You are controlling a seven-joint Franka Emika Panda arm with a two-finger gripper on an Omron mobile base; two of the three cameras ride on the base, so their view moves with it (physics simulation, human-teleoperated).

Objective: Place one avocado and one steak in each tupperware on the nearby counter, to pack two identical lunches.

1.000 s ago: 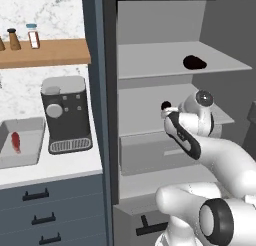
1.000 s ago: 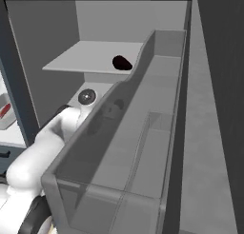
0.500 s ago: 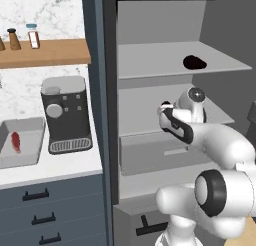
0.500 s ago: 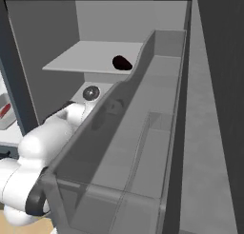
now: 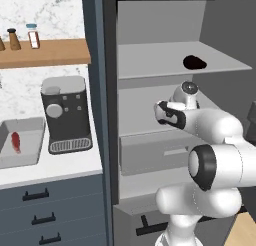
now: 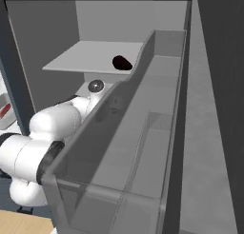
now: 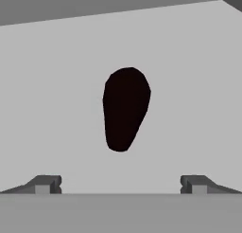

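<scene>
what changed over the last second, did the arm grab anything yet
Nothing is grabbed. The arm folded tighter and its hand shifted slightly up inside the fridge; the gripper has open jaws facing an avocado. Unmoved: the avocado on the upper shelf and the steak in the tupperware.

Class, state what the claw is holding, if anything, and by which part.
Nothing. The claw is open, its fingertips apart from the avocado ahead.
</scene>
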